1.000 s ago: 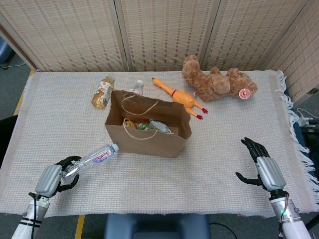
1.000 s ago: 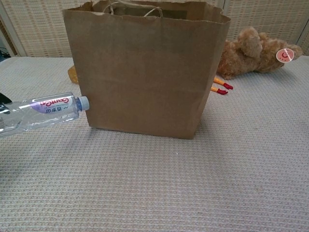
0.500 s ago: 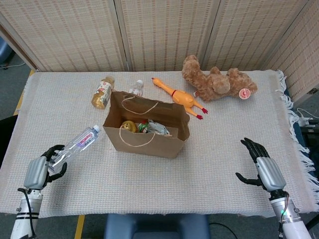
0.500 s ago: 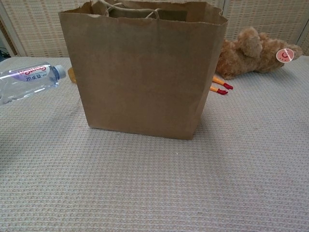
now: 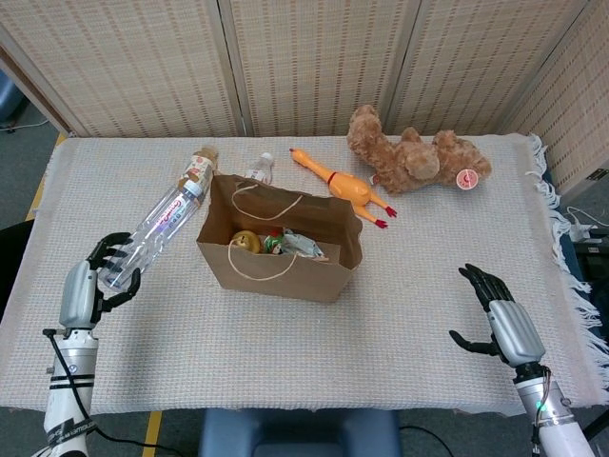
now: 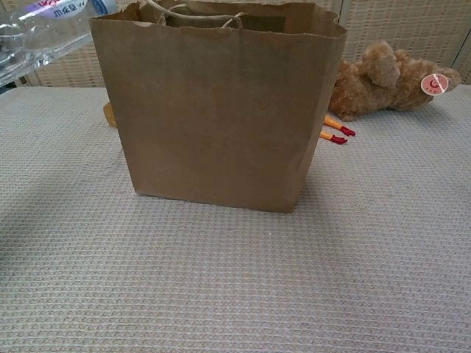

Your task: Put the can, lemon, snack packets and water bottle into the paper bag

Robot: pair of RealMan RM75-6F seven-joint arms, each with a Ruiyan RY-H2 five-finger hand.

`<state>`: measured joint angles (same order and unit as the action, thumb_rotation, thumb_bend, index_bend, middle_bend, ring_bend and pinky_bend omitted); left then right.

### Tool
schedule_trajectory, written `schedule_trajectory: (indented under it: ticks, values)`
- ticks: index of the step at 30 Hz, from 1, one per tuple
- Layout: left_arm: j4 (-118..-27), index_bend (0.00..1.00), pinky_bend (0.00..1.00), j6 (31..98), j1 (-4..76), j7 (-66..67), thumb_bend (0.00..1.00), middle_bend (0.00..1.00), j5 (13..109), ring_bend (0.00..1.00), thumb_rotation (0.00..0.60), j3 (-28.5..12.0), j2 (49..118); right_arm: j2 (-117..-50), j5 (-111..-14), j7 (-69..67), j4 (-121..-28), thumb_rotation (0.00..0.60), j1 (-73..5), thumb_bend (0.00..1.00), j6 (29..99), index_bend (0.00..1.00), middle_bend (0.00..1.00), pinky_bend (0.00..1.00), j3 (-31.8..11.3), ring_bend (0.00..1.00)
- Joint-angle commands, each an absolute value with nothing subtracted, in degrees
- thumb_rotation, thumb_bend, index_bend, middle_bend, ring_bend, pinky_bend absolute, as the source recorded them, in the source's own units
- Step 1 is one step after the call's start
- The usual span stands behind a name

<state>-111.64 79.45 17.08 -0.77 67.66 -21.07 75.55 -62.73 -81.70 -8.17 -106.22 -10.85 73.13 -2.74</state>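
My left hand (image 5: 93, 281) grips the clear water bottle (image 5: 157, 231) by its base, lifted and tilted with the cap toward the bag's left rim; the chest view shows the water bottle (image 6: 44, 29) at its top left corner. The brown paper bag (image 5: 281, 248) stands open mid-table, holding the lemon (image 5: 246, 241), a green can (image 5: 274, 241) and a snack packet (image 5: 304, 245). In the chest view the paper bag (image 6: 221, 110) fills the middle. My right hand (image 5: 500, 314) hovers empty near the right front edge, fingers apart.
Behind the bag lie a tan drink bottle (image 5: 194, 177), a small clear bottle (image 5: 260, 168), a rubber chicken (image 5: 340, 185) and a brown teddy bear (image 5: 414, 157). The woven table cloth (image 5: 409, 314) has a fringed right edge. Screens stand behind.
My left hand has raised the water bottle from near the table up to bag-rim height and swung its cap toward the back of the table. The right hand has not moved.
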Motion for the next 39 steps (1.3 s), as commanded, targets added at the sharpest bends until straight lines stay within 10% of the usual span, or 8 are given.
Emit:
schedule_trajectory:
  ticks: [1, 17, 39]
  values:
    - [-115.18, 0.55, 0.66, 79.85, 19.86, 1.49, 0.59, 0.61, 67.48, 0.56, 0.600, -23.90, 76.00, -62.66, -81.89, -8.42, -106.14, 0.600, -10.80, 0.15, 73.18, 0.08, 0.00, 0.00, -2.66, 0.00]
    - [-120.66, 0.55, 0.66, 73.44, 36.18, 8.59, 0.59, 0.61, 57.24, 0.56, 0.600, -33.91, 79.11, -62.20, -80.84, -8.92, -106.31, 0.600, -11.41, 0.15, 71.45, 0.08, 0.00, 0.00, -2.69, 0.00]
    - [-109.23, 0.54, 0.65, 68.38, 53.22, 12.50, 0.59, 0.60, 51.67, 0.55, 0.600, -32.08, 92.25, -61.36, -78.77, -11.07, -106.41, 0.600, -12.72, 0.15, 68.37, 0.08, 0.00, 0.00, -3.18, 0.00]
